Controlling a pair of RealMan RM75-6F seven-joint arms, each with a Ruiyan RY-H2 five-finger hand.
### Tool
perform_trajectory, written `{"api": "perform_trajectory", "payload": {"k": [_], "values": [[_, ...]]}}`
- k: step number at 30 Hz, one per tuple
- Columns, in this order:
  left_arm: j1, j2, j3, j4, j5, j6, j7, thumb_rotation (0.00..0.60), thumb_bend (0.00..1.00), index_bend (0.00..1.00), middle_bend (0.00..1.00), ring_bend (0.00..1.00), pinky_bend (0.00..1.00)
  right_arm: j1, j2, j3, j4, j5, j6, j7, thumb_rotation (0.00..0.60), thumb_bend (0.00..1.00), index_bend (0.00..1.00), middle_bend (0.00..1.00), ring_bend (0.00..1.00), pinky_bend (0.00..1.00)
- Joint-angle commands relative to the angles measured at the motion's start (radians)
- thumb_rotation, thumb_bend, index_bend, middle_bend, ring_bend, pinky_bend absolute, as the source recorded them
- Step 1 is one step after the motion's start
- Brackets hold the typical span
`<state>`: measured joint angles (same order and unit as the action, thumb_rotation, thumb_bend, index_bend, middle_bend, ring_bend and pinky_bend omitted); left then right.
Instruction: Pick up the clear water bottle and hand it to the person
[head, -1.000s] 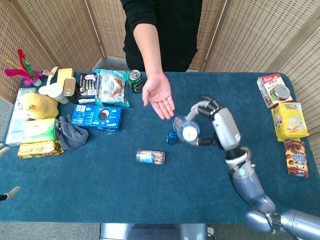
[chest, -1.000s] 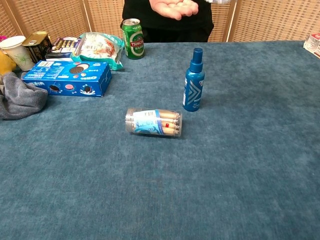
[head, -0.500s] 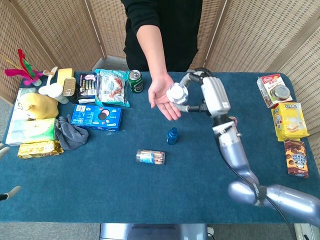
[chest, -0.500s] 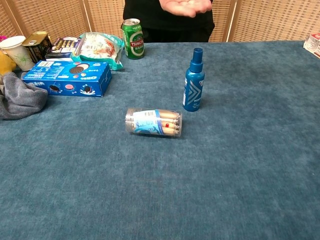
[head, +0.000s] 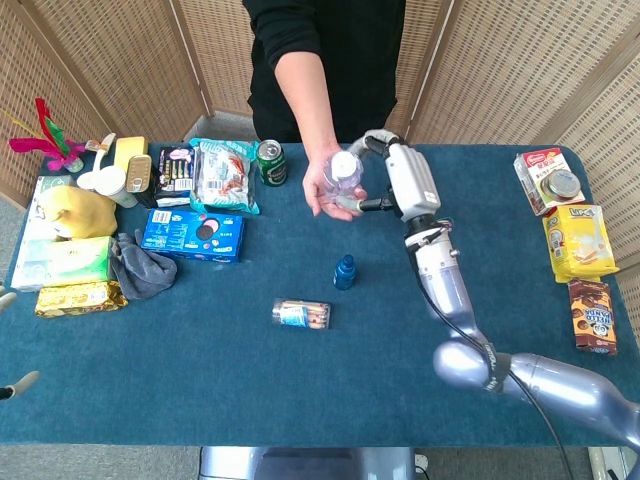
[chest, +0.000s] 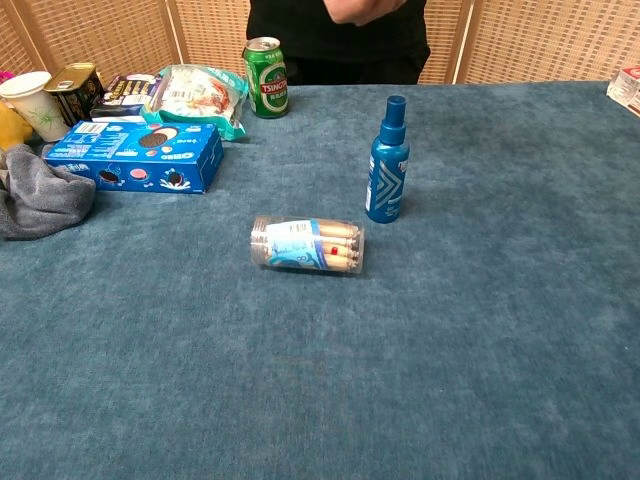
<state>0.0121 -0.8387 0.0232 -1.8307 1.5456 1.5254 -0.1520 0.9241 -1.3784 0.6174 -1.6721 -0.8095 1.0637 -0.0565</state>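
Note:
In the head view my right hand (head: 392, 180) is open around the clear water bottle (head: 344, 180), high over the far side of the table, cap toward the camera. The bottle lies in the person's hand (head: 325, 190), whose fingers curl around it. The person (head: 325, 60) in black stands behind the table. The chest view shows only the lower edge of the person's hand (chest: 365, 8) at the top of the frame, not the bottle or my right hand. A small part of my left hand (head: 12, 385) shows at the left edge, and nothing is seen in it.
A blue spray bottle (chest: 387, 160) stands mid-table with a clear jar of sticks (chest: 306, 244) lying in front of it. A green can (chest: 265, 63), snack bag (head: 225, 175), blue cookie box (chest: 135, 155) and grey cloth (head: 140, 265) sit at left. Boxed snacks (head: 578, 240) line the right edge.
My right hand carried the bottle away from me, from above the spray bottle into the person's palm. The person's fingers have closed around it.

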Motion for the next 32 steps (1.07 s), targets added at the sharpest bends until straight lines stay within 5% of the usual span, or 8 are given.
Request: {"api": "perform_trajectory", "payload": {"k": [1, 8, 15, 22, 27, 32], "values": [[0.001, -0.001, 0.002, -0.002, 0.003, 0.002, 0.005, 0.6, 0.14, 0.0, 0.0, 0.0, 0.09, -0.01, 0.043, 0.001, -0.032, -0.056, 0.002, -0.005, 0.369, 0.0, 0.0, 0.0, 0.03, 0.12], [0.004, -0.002, 0.003, -0.001, 0.007, 0.007, 0.005, 0.6, 0.14, 0.0, 0.0, 0.0, 0.09, -0.08, 0.132, 0.007, -0.142, -0.093, 0.072, 0.011, 0.308, 0.0, 0.0, 0.0, 0.0, 0.11], [0.004, 0.0, 0.006, 0.0, 0.016, 0.008, 0.0, 0.6, 0.14, 0.0, 0.0, 0.0, 0.09, -0.287, 0.293, -0.108, -0.23, -0.326, 0.159, 0.107, 0.306, 0.0, 0.0, 0.0, 0.0, 0.11], [0.011, -0.004, 0.012, -0.004, 0.031, 0.021, 0.011, 0.6, 0.14, 0.0, 0.0, 0.0, 0.09, -0.476, 0.34, -0.306, -0.106, -0.59, 0.276, 0.227, 0.317, 0.0, 0.01, 0.0, 0.01, 0.11], [0.015, -0.009, 0.016, -0.004, 0.04, 0.026, 0.025, 0.6, 0.14, 0.0, 0.0, 0.0, 0.09, -0.575, 0.315, -0.423, 0.021, -0.682, 0.351, 0.251, 0.313, 0.0, 0.04, 0.0, 0.01, 0.11], [0.017, -0.013, 0.017, -0.005, 0.042, 0.03, 0.033, 0.6, 0.14, 0.0, 0.0, 0.0, 0.09, -0.643, 0.278, -0.47, 0.1, -0.701, 0.426, 0.218, 0.317, 0.0, 0.07, 0.0, 0.01, 0.11]]}}
